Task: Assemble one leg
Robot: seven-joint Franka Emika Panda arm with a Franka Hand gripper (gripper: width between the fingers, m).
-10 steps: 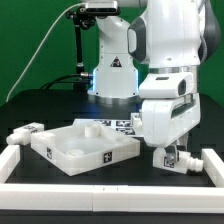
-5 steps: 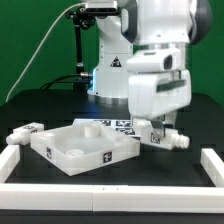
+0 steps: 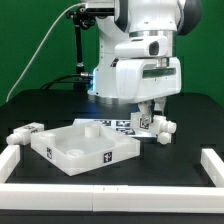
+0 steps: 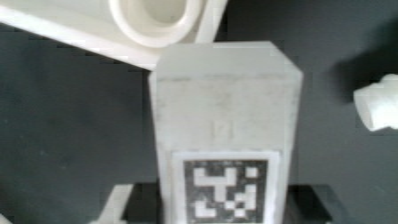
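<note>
The surface [image 3: 45, 100] was matt black, closed in at the front by low white rails [image 3: 14, 160], one at each side. Behind it hung a green curtain [image 3: 30, 40], with a dark stand [image 3: 80, 50] and a looping black cable [image 3: 48, 52] in front of it. The white arm [image 3: 150, 65] bent down over the exterior view's right half.

On the surface lay a square panel [image 3: 80, 148] with a small tag on its front edge. A second leg [image 3: 25, 131] lay well apart from it at the exterior view's left, and the marker board [image 3: 122, 124] lay flat behind the panel.

The hand [image 3: 150, 118] hung low, just beside the panel's corner on the exterior view's right, and pinched the leg [image 3: 160, 130] – a short white block that stuck out from under the hand, low over the surface. It was clear of the surface.

The exterior view gave the layout and showed the grip below the hand. The wrist view showed it close: the leg [image 4: 222, 100] ran straight out from the hand, square in section, with a black-and-white tag [image 4: 226, 185] on its near end, and dark fingers [image 4: 143, 205] pressed at its sides. Beyond its far end sat the panel [image 4: 98, 45] with a round socket [image 4: 157, 15] – a detail the exterior view also showed. Another white part [image 4: 377, 105] lay off to one side, blurred.
</note>
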